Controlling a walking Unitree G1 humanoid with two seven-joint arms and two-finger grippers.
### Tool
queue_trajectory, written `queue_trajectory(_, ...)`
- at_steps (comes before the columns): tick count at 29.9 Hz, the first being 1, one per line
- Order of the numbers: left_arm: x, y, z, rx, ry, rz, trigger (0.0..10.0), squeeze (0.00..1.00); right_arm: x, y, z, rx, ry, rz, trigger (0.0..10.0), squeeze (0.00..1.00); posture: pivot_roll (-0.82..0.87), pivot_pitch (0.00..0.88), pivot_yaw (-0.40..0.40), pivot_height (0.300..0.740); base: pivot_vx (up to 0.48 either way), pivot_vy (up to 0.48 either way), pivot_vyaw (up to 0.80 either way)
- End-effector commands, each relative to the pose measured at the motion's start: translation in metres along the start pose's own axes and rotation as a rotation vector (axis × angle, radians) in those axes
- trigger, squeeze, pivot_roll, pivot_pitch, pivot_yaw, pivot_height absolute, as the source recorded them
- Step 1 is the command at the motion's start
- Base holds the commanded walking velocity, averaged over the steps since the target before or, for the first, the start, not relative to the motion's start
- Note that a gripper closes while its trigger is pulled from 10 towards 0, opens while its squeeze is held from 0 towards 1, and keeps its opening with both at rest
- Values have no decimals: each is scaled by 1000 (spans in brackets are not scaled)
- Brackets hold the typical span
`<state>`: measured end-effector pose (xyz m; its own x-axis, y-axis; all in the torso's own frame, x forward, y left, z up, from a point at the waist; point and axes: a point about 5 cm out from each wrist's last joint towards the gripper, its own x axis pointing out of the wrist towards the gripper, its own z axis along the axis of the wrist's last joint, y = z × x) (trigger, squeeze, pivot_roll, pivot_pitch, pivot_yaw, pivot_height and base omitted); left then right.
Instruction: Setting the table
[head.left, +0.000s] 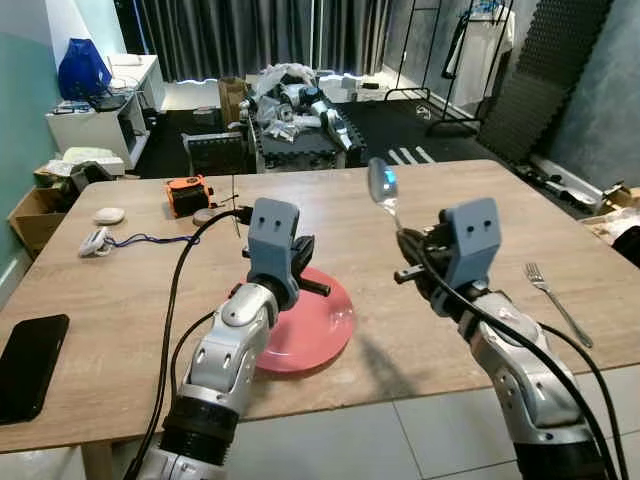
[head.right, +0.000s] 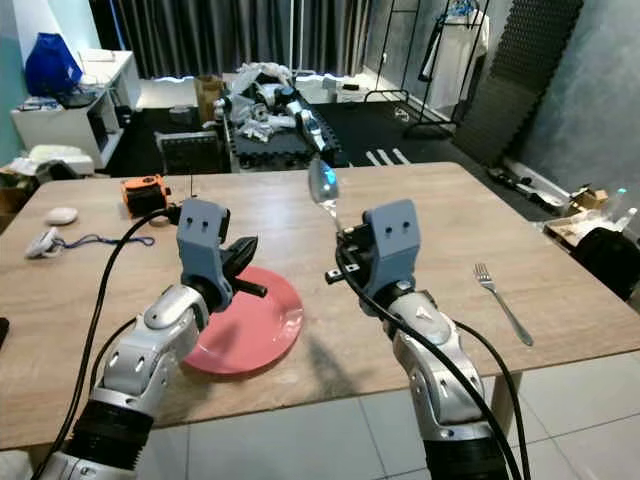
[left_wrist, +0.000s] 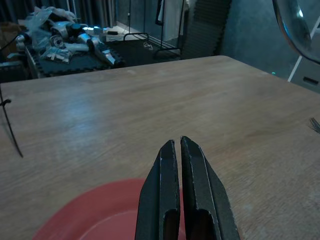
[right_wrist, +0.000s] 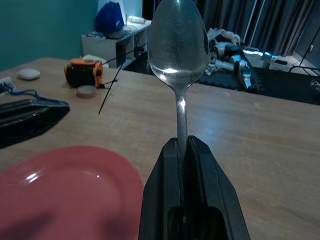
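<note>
We are partway through the place setting, with the plate (head.left: 310, 335) as our landmark near the front edge of the table (head.left: 420, 190). Our right gripper (right_wrist: 182, 150) has its jaws clamped tight on the handle of the spoon (head.left: 383, 185), which stands nearly upright with its bowl topmost, raised above the wood just right of the plate. Our left gripper (left_wrist: 179, 165) hovers over the plate, its fingers (left_wrist: 162, 200) pressed together with nothing between them. The fork (head.left: 556, 298) already lies flat well to the right of the plate, close to the table's right edge.

We judge the step in hand to be placing the spoon. Next we would need to tip it from upright to level, bring it down just beside the plate's right rim, between plate and fork, and only then part the jaws, so it settles without bouncing or sliding. We should keep the bowl away from the rim as it swings. Far beyond the plate sit an orange device (head.left: 186, 194) and a cable (head.left: 150, 240), out of our way.
</note>
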<state>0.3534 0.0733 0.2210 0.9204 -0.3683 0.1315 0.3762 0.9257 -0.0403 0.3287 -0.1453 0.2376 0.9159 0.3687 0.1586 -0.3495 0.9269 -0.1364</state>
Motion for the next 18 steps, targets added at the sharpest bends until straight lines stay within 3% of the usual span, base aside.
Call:
queue_trajectory(1, -3, 5, -4, -15, 11, 19, 10000, 0, 1, 0, 0, -3, 9, 10, 10000, 0, -61, 0, 17, 740, 0, 0, 0)
queue_trajectory(18, -4, 15, -9, -29, 38, 66, 10000, 0, -3, 1, -9, 29, 29, -9, 10000, 0, -69, 0, 35, 740, 0, 0, 0)
